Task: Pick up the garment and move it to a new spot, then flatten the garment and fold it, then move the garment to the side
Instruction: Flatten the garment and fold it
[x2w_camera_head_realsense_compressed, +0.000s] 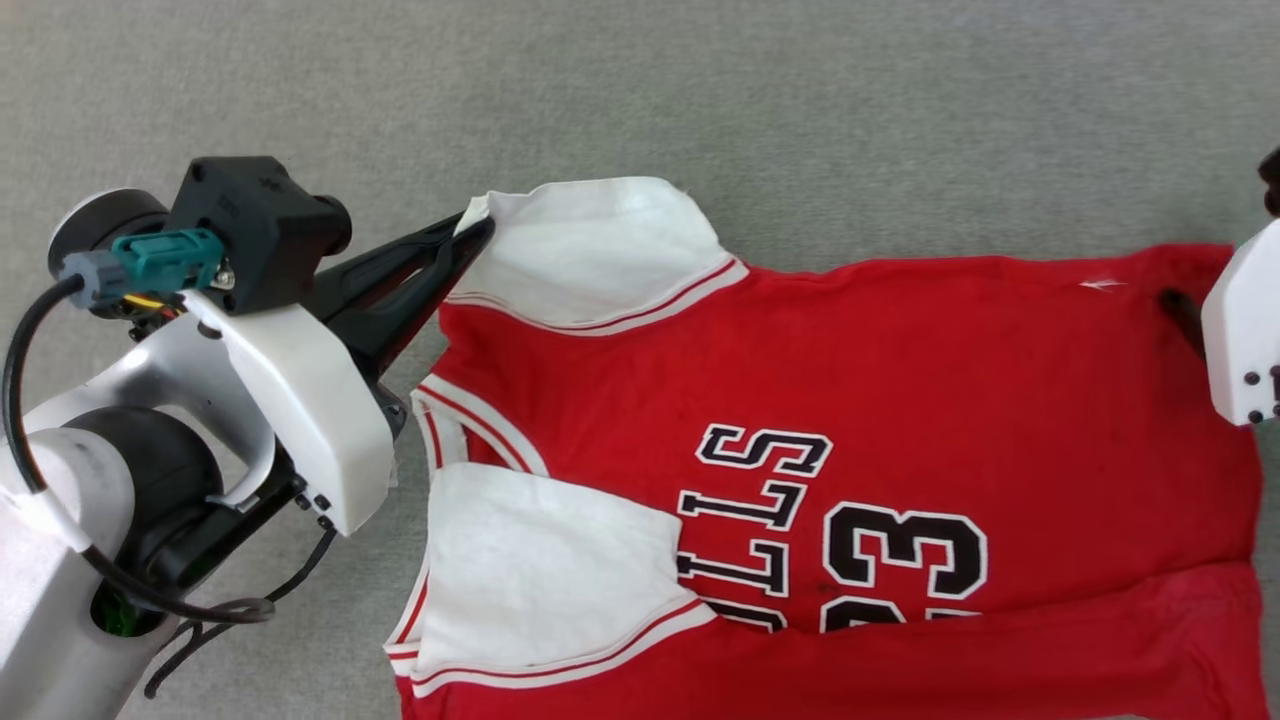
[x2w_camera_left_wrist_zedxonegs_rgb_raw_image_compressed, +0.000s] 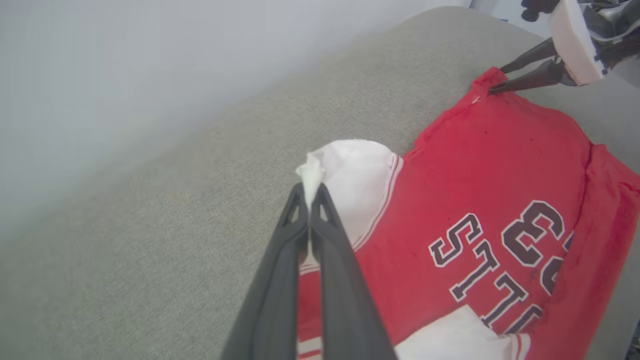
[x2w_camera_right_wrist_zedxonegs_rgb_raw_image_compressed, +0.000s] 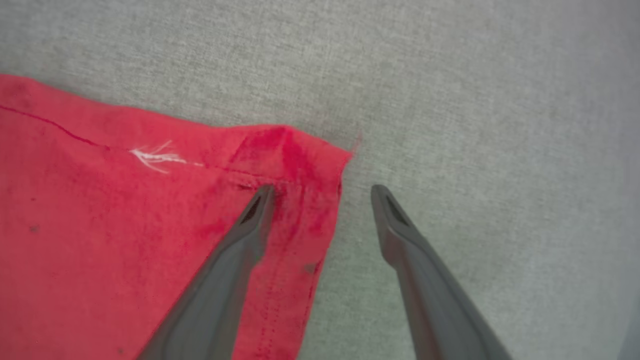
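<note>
A grey woven surface (x2w_camera_head_realsense_compressed: 700, 90) runs flat under the whole scene, with a pale wall behind it in the left wrist view.

At the left, the left gripper (x2w_camera_head_realsense_compressed: 470, 232) has its two dark fingers pressed together on the tip of the far white sleeve (x2w_camera_head_realsense_compressed: 590, 250), and a small peak of white cloth stands up between them. Just below lies the near white sleeve (x2w_camera_head_realsense_compressed: 540, 560), folded in over the chest.

The red jersey T-shirt (x2w_camera_head_realsense_compressed: 900, 350), with striped trim, black white-outlined letters and a 23, lies spread chest-up across the middle. Its near long edge is turned over in a folded band (x2w_camera_head_realsense_compressed: 1000, 660).

At the right, the right gripper (x2w_camera_right_wrist_zedxonegs_rgb_raw_image_compressed: 322, 192) stands wide open and holds nothing. One finger rests on the red hem corner (x2w_camera_right_wrist_zedxonegs_rgb_raw_image_compressed: 320, 155) and the other on bare surface just beside it.

This looks like the flattening and folding stage. The right gripper should probably slide further over the corner before closing, so that it takes both layers and not just the fraying edge. Both ends are then best drawn apart low and evenly. The left gripper's bite on the sleeve tip is small and may slip under a hard pull.
</note>
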